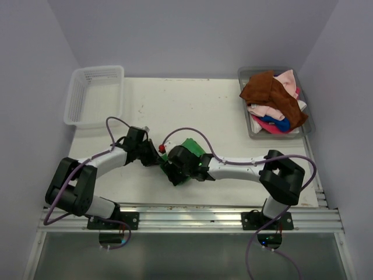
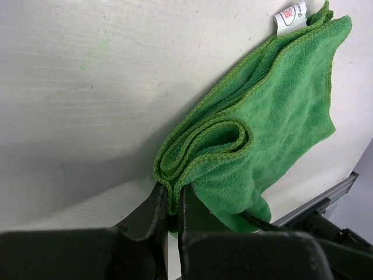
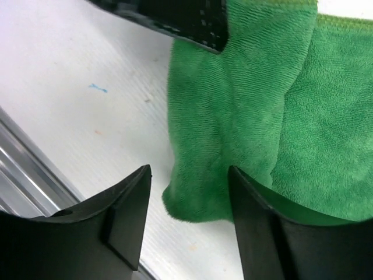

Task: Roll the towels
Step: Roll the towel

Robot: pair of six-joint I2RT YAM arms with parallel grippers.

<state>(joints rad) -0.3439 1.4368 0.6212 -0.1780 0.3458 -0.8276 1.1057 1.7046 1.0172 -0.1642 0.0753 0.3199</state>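
Green terry towel [image 2: 262, 134], partly rolled, lies toward the middle of the bench's [image 1: 175, 111] near edge. The left fingers [image 2: 148, 216] pinch its rolled end. The right fingers [image 3: 125, 216] stand spread over a corner, and that wrist hides much of it from above. More towels [image 1: 274, 96] are heaped in a grey tray [image 1: 242, 74] at the far right corner, and a white basket [image 1: 96, 96] sits at the far left.

The top camera looks steeply down from behind the near edge, taking in the whole worktop [image 1: 233, 116]. The cameras on the left hand [image 2: 173, 201] and right hand [image 3: 189, 186] sit very close, facing the green towel [image 2: 280, 116], which all three views share.
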